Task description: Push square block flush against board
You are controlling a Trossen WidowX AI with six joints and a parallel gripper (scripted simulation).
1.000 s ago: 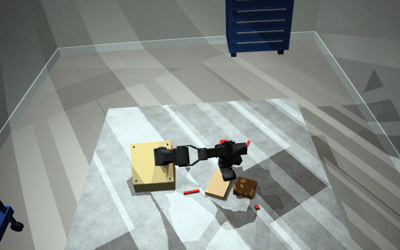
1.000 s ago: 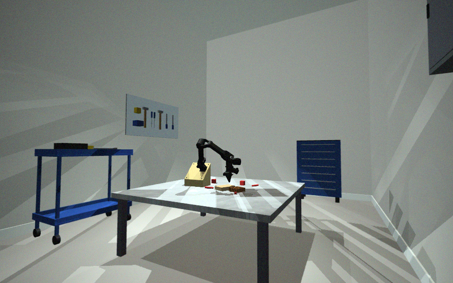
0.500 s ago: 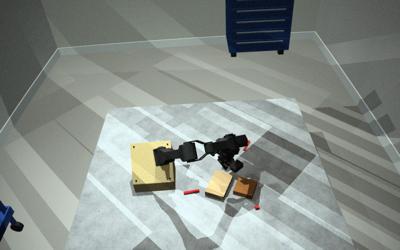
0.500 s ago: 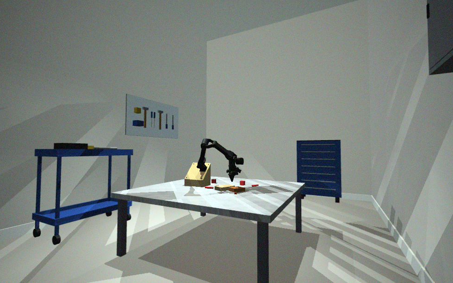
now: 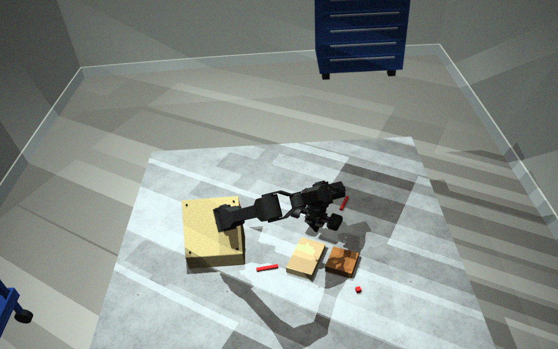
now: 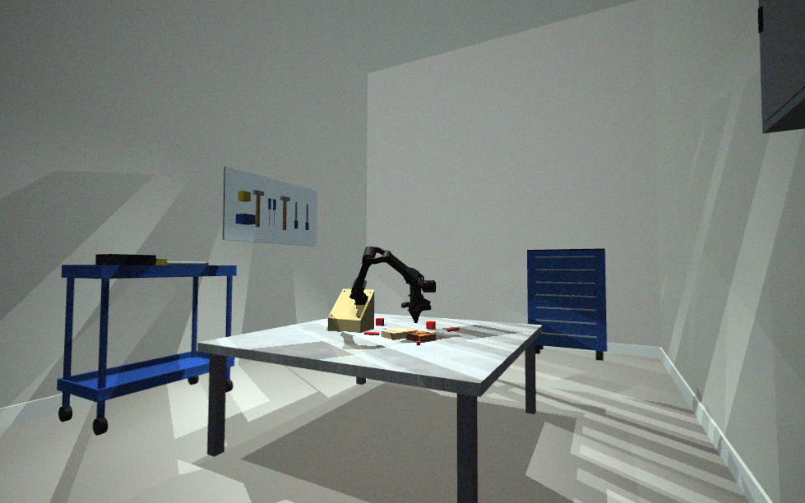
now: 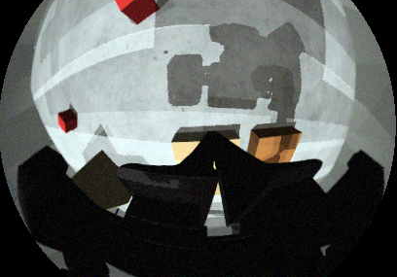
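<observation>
The square block (image 5: pixel 342 261) (image 6: pixel 421 336) (image 7: pixel 275 147) is orange-brown and lies flat on the table. The board (image 5: pixel 305 258) (image 6: pixel 396 333) (image 7: pixel 184 151) is pale wood, longer than the block, and lies flat to its left in the top view. A narrow strip of table shows between their facing sides, so they are apart. My gripper (image 5: pixel 314 228) (image 6: pixel 416 320) (image 7: pixel 212 135) is shut and empty, pointing down above the table, behind the board in the top view. The fingers hide part of the board in the wrist view.
A yellow sloped box (image 5: pixel 207 230) (image 6: pixel 345 322) (image 7: pixel 101 181) stands at the arm's base. Red sticks (image 5: pixel 343 203) (image 5: pixel 267 267) lie beyond the arm and left of the board. A tiny red cube (image 5: pixel 358 289) lies near the block. Larger red cubes (image 6: pixel 430 325) (image 6: pixel 380 321) stand farther back.
</observation>
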